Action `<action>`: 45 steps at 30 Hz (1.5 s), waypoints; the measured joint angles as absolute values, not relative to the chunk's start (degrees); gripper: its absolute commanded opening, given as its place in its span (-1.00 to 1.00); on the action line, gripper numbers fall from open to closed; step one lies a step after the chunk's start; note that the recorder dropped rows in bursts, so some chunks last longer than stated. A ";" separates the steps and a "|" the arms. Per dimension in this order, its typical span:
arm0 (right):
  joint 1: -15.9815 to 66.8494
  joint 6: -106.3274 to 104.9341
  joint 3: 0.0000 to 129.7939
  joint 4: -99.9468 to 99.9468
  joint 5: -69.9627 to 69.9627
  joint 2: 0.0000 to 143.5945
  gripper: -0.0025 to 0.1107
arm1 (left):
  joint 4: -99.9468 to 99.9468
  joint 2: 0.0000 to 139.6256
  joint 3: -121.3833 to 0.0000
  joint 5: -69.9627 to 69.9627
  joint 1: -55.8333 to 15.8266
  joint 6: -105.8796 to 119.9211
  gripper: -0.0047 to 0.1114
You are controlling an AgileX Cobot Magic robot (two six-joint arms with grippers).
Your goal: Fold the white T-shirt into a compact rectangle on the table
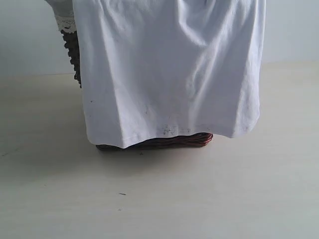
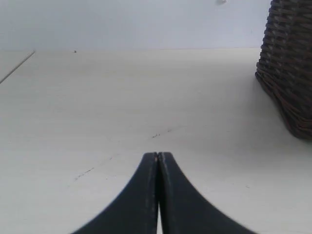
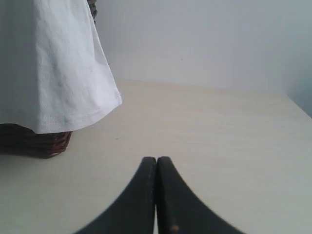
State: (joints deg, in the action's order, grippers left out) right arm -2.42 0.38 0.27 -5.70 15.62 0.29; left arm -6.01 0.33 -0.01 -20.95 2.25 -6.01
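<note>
The white T-shirt [image 1: 169, 69] hangs draped over the front of a dark wicker basket [image 1: 164, 142], its hem just above the table [image 1: 159, 199]. In the right wrist view the white T-shirt [image 3: 53, 73] hangs to one side over the basket's base [image 3: 34, 141]. My left gripper [image 2: 158, 157] is shut with nothing in it, well above bare table. My right gripper [image 3: 156, 160] is also shut and empty, apart from the shirt. Neither gripper shows in the exterior view.
The basket has white lace trim [image 1: 65, 22] at its rim. In the left wrist view the basket's woven wall [image 2: 287, 73] stands to one side. A pale wall [image 1: 30, 35] rises behind the table. Small dark specks [image 1: 122, 194] lie on the tabletop.
</note>
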 measured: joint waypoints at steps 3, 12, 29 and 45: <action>-2.42 0.38 0.27 -5.70 15.62 0.29 -0.96 | -6.01 0.33 -0.01 -20.95 2.25 -6.01 -0.92; -2.42 0.38 0.27 -5.70 15.62 0.29 -0.96 | -6.28 0.33 -0.01 -20.95 2.25 -6.01 -0.92; -2.42 11.78 0.27 -9.98 -17.40 0.29 -0.96 | -9.64 0.33 -0.01 -5.29 2.25 -6.01 -0.92; -2.42 48.73 17.24 -37.48 -24.91 22.65 0.04 | -9.98 0.33 -0.01 -12.00 2.25 -6.01 -0.92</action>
State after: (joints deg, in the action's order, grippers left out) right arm -2.42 48.73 17.24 -37.48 -24.91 22.65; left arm -9.98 0.33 -0.01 -12.00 2.25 -6.01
